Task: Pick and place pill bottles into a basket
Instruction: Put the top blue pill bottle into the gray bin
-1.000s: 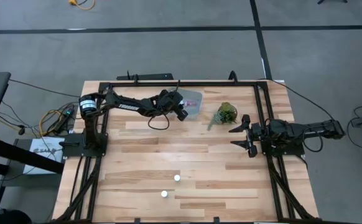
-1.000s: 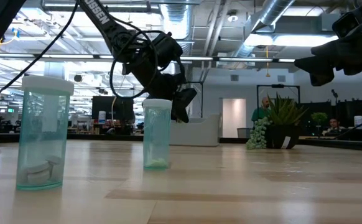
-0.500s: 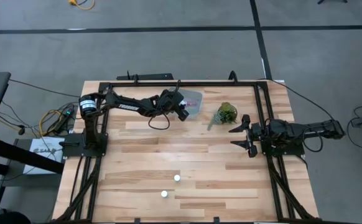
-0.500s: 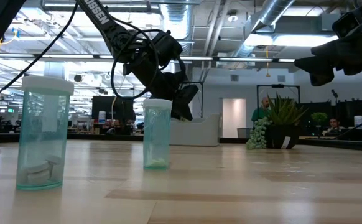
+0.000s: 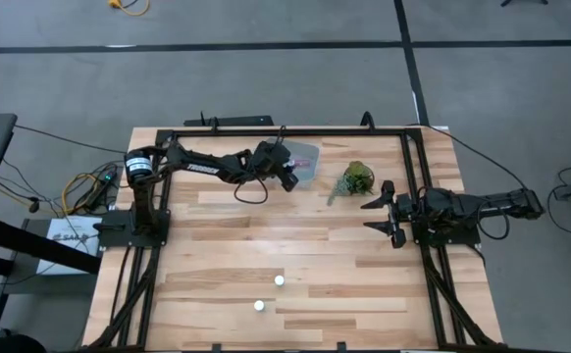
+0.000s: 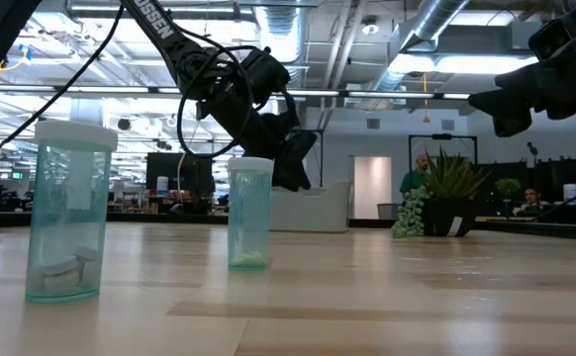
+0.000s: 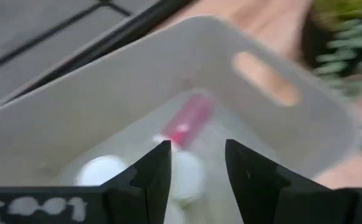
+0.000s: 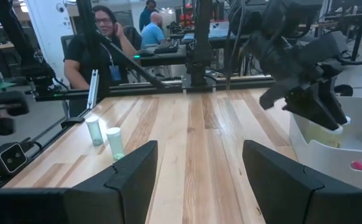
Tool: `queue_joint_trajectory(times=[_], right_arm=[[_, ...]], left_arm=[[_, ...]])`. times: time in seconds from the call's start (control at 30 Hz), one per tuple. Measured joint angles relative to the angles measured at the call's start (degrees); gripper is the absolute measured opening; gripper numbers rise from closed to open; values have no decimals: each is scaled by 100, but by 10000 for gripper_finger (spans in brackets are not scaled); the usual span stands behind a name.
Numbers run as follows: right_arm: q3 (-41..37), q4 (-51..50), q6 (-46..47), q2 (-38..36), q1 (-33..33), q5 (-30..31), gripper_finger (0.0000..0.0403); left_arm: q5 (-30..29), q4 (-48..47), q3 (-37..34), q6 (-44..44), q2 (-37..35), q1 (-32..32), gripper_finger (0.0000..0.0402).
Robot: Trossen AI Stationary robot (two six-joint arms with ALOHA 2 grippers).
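The basket (image 5: pixel 303 161) stands at the table's far middle, and it also shows in the low view (image 6: pixel 318 210). In the left wrist view it holds a pink-sided pill bottle (image 7: pixel 189 118) lying on its side and white-capped bottles (image 7: pixel 101 171). My left gripper (image 5: pixel 287 175) hangs open and empty over the basket's near left part (image 7: pixel 196 165). Two more pill bottles (image 5: pixel 280 280) (image 5: pixel 259 305) stand upright on the near table; the low view shows them as clear teal bottles with white caps (image 6: pixel 70 213) (image 6: pixel 249 213). My right gripper (image 5: pixel 380 210) waits open at the table's right side.
A green leafy clump (image 5: pixel 356 178) sits just right of the basket, between it and my right gripper. A black frame (image 5: pixel 266 130) runs along the table's far edge and sides. Bare wood lies between the basket and the two near bottles. People sit beyond the table (image 8: pixel 103 37).
My left gripper has shifted slightly toward the table's right, over the basket. Nothing else has moved.
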Motion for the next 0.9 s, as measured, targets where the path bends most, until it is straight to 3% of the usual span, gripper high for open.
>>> queue_joint_trajectory(times=[0.17, 0.5, 0.7, 0.9], right_arm=[[0, 2, 1, 0, 0, 0, 230], [0, 2, 1, 0, 0, 0, 230], [0, 0, 1, 0, 0, 0, 230], [0, 2, 2, 0, 0, 0, 230]], left_arm=[[1039, -82, 402, 344, -176, -184, 139], [1040, -1325, 1679, 1292, -402, -1564, 139], [80, -2546, 2153, 1322, -402, -2737, 139], [-675, -3233, 2191, 384, -400, -3705, 140]])
